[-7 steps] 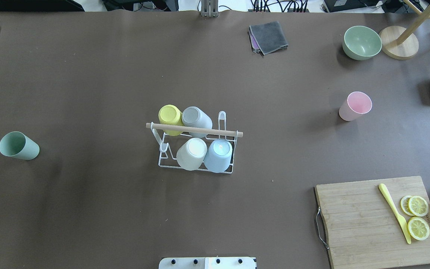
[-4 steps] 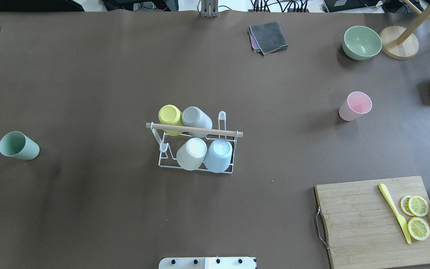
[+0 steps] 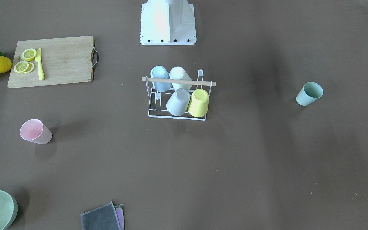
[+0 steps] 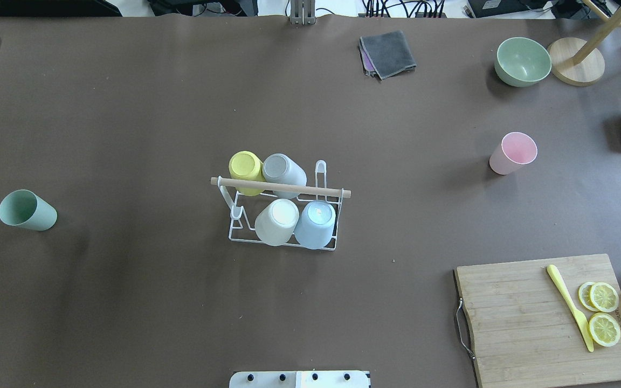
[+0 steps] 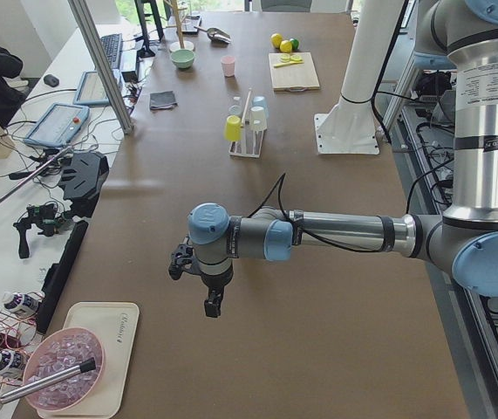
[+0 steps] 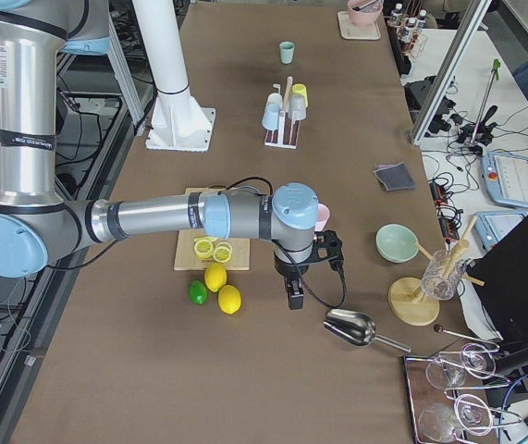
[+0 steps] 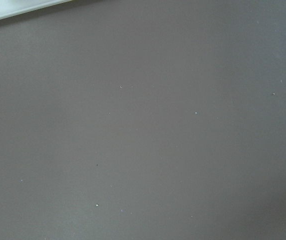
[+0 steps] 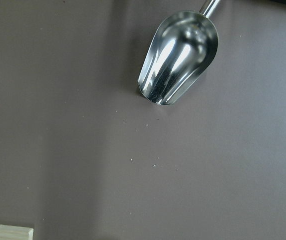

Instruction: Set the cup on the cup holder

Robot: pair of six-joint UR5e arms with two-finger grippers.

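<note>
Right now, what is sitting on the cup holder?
Four upturned cups sit on the cup holder: yellow cup, grey cup, white cup, blue cup. Two prongs stand bare. The prongs beneath the cups are hidden.

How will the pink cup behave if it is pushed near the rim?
The pink cup stands upright on its narrower base, so it would probably tip. Its tapered wall would then likely roll in a curve.

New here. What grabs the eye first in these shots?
The white cup holder stands mid-table with four pastel cups upturned on its prongs. A green cup stands loose on the robot's left, a pink cup on its right. A cutting board with lemon slices lies near-right.
</note>
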